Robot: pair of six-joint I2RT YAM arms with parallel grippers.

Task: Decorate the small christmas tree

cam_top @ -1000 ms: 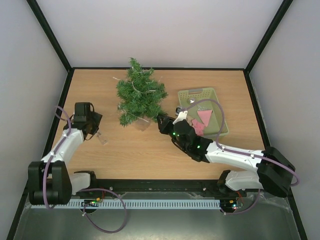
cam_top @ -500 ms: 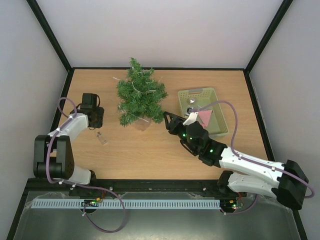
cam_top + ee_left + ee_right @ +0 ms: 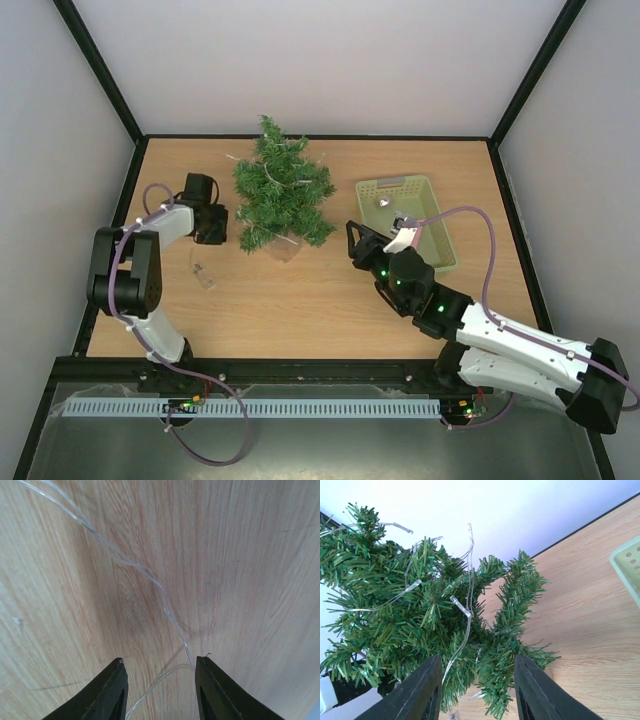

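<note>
Left gripper [image 3: 160, 661], spread astride a thin clear wire [image 3: 165, 611], has moved just left of the small dark-green bristly christmas tree [image 3: 280, 195]. The right gripper [image 3: 477, 661], spread and empty, has retreated.

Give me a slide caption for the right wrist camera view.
Right gripper, open and empty, faces the small christmas tree draped with a clear light string; pale green basket corner at right.

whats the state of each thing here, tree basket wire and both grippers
small christmas tree: upright, light string draped on its branches
pale green basket: on the table, small silver ornament inside
clear wire: loose on the table
left gripper: open, wire running between its fingers
right gripper: open, empty, facing the tree
</note>
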